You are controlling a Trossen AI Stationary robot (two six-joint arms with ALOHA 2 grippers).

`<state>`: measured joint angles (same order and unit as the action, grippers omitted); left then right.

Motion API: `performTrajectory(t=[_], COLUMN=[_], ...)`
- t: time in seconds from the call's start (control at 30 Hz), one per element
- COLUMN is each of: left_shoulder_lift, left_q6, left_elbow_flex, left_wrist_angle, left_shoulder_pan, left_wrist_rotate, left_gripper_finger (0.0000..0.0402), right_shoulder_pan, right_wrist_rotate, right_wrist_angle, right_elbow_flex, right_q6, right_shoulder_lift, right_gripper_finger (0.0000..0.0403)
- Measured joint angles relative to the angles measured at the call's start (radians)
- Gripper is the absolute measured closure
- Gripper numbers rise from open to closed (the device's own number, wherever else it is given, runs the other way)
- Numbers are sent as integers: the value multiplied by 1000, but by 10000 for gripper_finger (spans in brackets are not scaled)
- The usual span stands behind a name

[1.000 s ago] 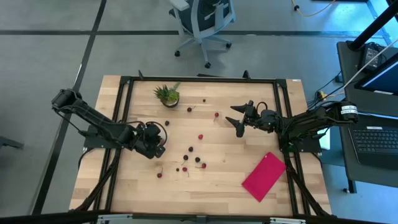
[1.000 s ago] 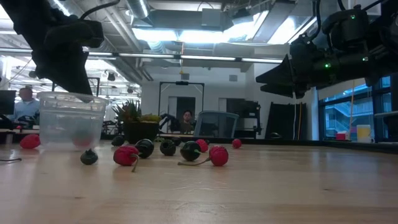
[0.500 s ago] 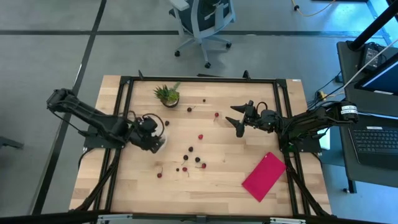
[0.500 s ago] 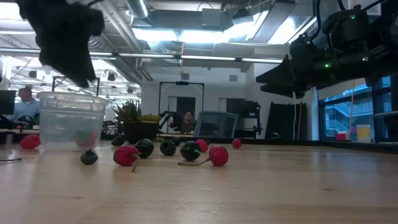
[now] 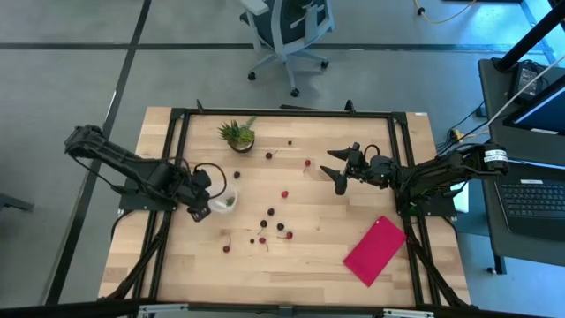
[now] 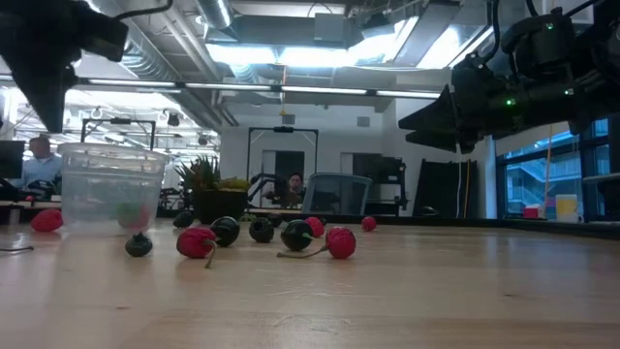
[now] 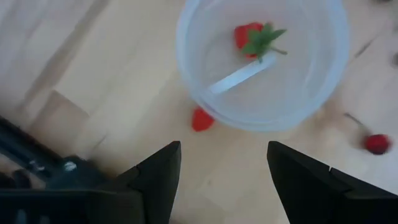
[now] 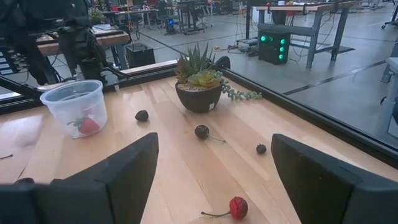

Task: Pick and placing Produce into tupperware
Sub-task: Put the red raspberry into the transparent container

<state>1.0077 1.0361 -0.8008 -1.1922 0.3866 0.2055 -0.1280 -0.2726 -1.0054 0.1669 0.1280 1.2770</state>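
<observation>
- As the pictures show it, the task looks barely begun: one red piece (image 7: 249,36) lies inside the tupperware (image 5: 223,198); roughly a dozen produce pieces (image 5: 281,226) lie scattered on the table (image 5: 318,256).
- Left gripper (image 7: 221,165): fingers spread, empty, above and just beside the tupperware's rim.
- Right gripper (image 5: 336,170): fingers spread, empty, waiting well apart from the tupperware.

This is a robotics lab or open workshop. The wooden table (image 5: 291,256) sits in a black metal frame on a grey floor marked with dark lines, with a rolling office chair (image 5: 287,31) at 12 o'clock and a laptop (image 5: 534,199) on a side bench at 3 o'clock. The low view shows exposed ducts and strip lights (image 6: 281,53) overhead, more workbenches, and a seated person (image 6: 293,184) far behind. The right wrist view shows equipment with green indicator lights (image 8: 277,42) under a bench.
</observation>
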Motion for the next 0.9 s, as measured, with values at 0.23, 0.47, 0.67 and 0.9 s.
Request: performTrajectory(t=[0.23, 0.47, 0.67, 0.9], left_shoulder_lift=[0, 0, 0, 0], left_q6=[-101, -148, -182, -182], left_elbow_flex=[97, 229, 332, 396], left_wrist_angle=[37, 226, 322, 422], left_shoulder_pan=[27, 34, 34, 33], left_wrist_rotate=[13, 21, 50, 76], left_gripper_finger=[170, 170, 170, 170], right_shoulder_pan=[0, 0, 0, 0], right_wrist_rotate=[0, 0, 0, 0], right_wrist_angle=[0, 0, 0, 0], right_elbow_flex=[0, 0, 0, 0], right_q6=[-3, -9, -13, -21], right_shoulder_lift=[0, 0, 0, 0], right_gripper_finger=[89, 89, 89, 89])
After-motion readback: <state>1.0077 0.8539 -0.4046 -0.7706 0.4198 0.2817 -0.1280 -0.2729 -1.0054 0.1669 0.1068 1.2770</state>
